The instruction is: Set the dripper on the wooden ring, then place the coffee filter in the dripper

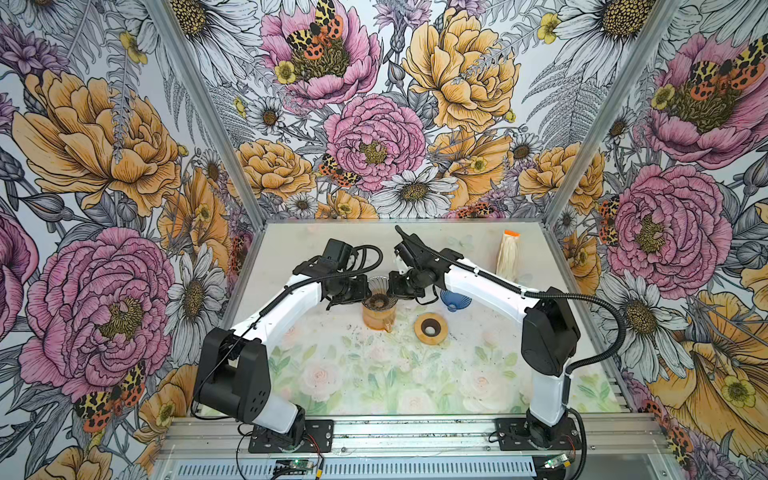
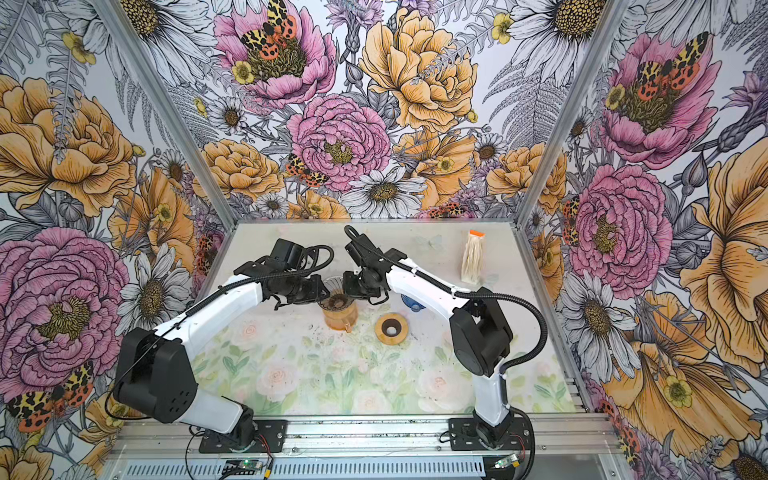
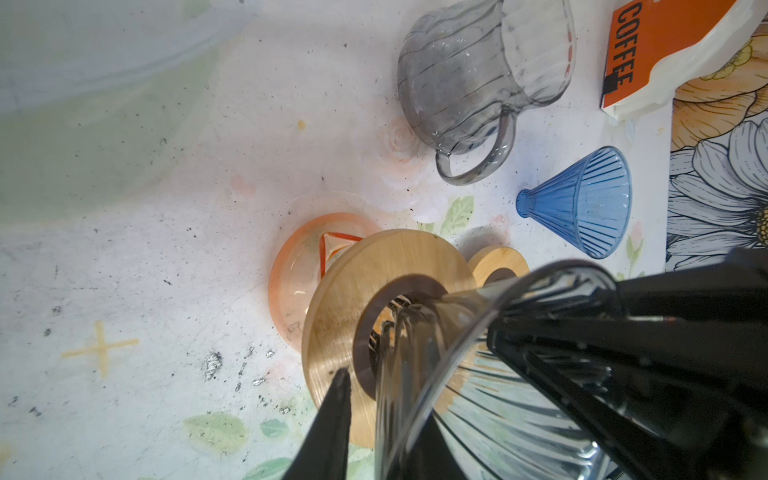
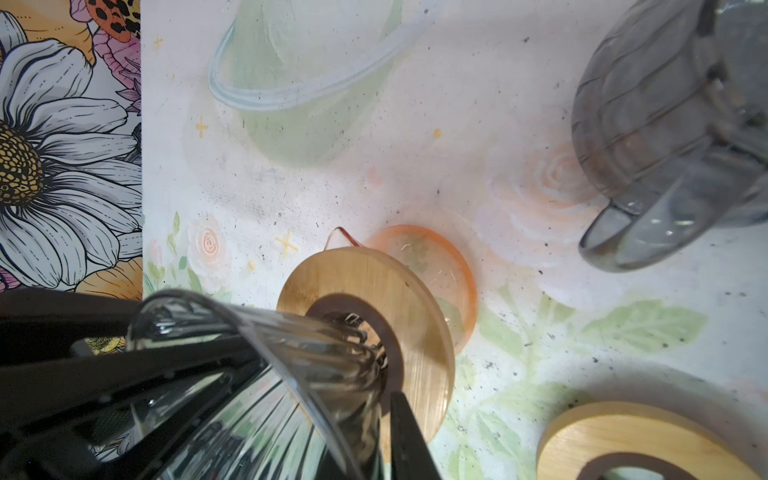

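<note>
Overhead, in both top views, the left gripper (image 1: 360, 293) and the right gripper (image 1: 397, 289) meet from opposite sides at the clear dripper (image 1: 378, 286). It stands on an orange jug (image 1: 377, 318) near the middle of the bench (image 1: 374, 374). The filter pack (image 1: 509, 255) sits at the far right of the bench, well apart from the clear dripper. A spare ring (image 1: 431, 328) and a blue dripper (image 1: 455, 300) lie to the right of the orange jug.

Left wrist view: the jaws of the left gripper (image 3: 415, 357) straddle the wall of the clear dripper (image 3: 415, 332), one inside and one outside. A thin sliver shows between the outer jaw and the glass, so a firm grip cannot be confirmed. The clear dripper's narrow end sits in a wooden ring (image 3: 353, 286) on the orange jug. A grey jug (image 3: 465, 75) lies beyond.

Right wrist view: the jaws of the right gripper (image 4: 324, 374) straddle the opposite wall of the clear dripper (image 4: 299, 345).
</note>
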Tool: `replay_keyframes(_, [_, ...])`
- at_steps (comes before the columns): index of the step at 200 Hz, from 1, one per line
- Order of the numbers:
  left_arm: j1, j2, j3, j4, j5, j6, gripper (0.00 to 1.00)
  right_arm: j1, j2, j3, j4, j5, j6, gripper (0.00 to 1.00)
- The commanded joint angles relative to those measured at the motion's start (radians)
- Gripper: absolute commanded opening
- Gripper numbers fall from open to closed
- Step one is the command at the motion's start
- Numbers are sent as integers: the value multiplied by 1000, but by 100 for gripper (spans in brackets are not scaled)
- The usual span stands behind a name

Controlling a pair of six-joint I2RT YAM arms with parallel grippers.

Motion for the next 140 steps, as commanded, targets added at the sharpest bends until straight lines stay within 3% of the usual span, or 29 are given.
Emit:
replay_keyframes(1, [17,12,-25,-7,-12,7,22,4,22,29,-13,18,4,16])
replay_keyframes(140, [27,66,-9,-6,22,18,21,-12,42,6,-13,13,11,15])
